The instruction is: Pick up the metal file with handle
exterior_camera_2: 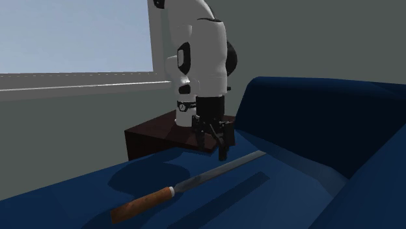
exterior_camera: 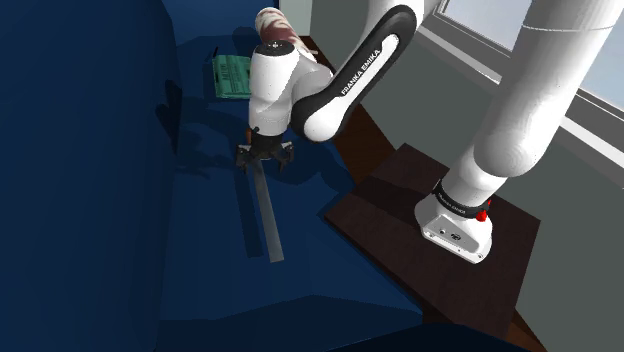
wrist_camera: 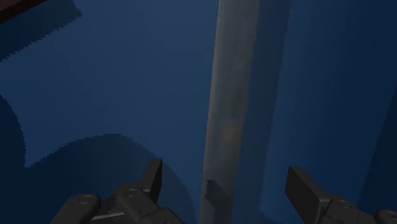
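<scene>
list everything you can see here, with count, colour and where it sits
long metal file with handle: one, grey blade and reddish-brown handle, lying flat on the sofa seat
dark blue sofa: one, blue, beside the stand
flat patterned green object: one, green, on the seat beyond the file, at the shoulder view's upper left
box stand: one, dark brown, under the arm's base
window: one, pale, behind the arm
white Franka arm: one, white with dark joints, reaching over the seat
black two-finger gripper: one, black, open, over the blade, with its fingers either side of the blade and not touching it
</scene>
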Motion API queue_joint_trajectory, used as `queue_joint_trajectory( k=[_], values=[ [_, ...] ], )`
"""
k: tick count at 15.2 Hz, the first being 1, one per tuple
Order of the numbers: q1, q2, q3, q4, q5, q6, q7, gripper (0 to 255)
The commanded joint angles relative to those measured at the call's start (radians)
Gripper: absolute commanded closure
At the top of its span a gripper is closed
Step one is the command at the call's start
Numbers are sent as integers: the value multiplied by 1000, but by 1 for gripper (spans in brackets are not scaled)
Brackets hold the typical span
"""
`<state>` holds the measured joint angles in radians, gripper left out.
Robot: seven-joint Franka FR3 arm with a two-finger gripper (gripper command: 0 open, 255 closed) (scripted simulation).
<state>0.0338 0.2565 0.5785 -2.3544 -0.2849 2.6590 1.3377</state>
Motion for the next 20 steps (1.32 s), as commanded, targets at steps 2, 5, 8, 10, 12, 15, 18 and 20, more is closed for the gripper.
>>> queue_joint_trajectory(
  k=[2, 5, 8, 10, 12, 15, 18, 20],
  values=[
    [54, 74, -56, 38, -88, 28, 89, 0],
    [79, 113, -88, 43, -131, 58, 120, 0],
    [101, 146, -118, 49, -166, 83, 146, 0],
    [101, 146, -118, 49, -166, 83, 145, 0],
    [102, 146, -118, 50, -166, 83, 146, 255],
    [102, 146, -118, 49, -166, 83, 146, 255],
    [102, 146, -118, 49, -166, 83, 146, 255],
    [101, 146, -118, 49, -166, 83, 145, 255]
  ],
)
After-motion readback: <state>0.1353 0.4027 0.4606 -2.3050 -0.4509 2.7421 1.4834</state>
